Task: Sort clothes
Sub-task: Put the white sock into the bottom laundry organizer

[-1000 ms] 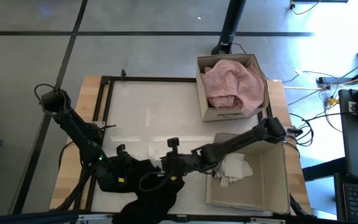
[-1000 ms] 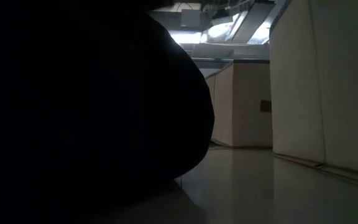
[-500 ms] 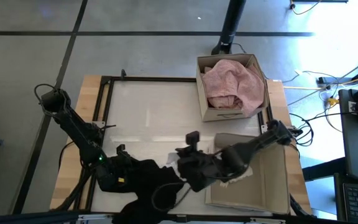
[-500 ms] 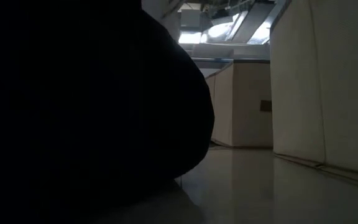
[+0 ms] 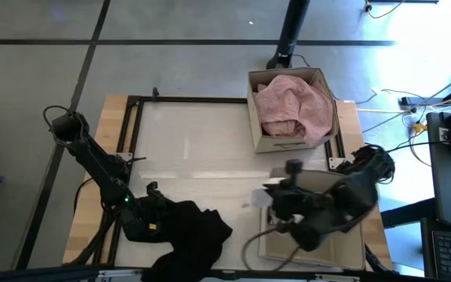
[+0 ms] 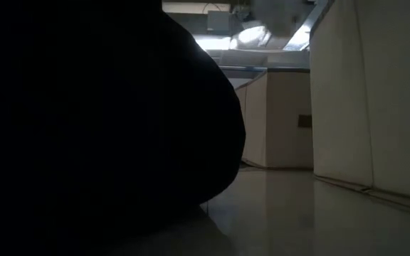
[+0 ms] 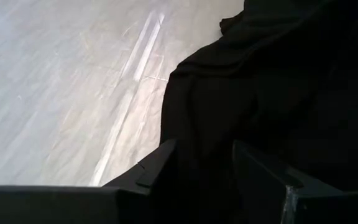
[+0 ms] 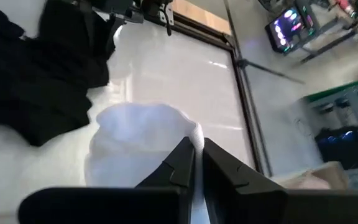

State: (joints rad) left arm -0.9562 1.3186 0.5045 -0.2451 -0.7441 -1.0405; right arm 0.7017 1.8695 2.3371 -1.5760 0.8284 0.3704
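A soft, rumpled white garment [image 8: 143, 140] hangs pinched in the right gripper's [image 8: 194, 163] closed fingers above one of two tan cardboard boxes [image 5: 343, 227]. Crumpled black clothes [image 5: 190, 235] lie on the table [image 5: 186, 149]; the left gripper's [image 7: 197, 163] fingers stand parted against them.

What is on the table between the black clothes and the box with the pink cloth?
Nothing. In the high view the white tabletop is bare between the black clothes and the box holding the pink cloth.
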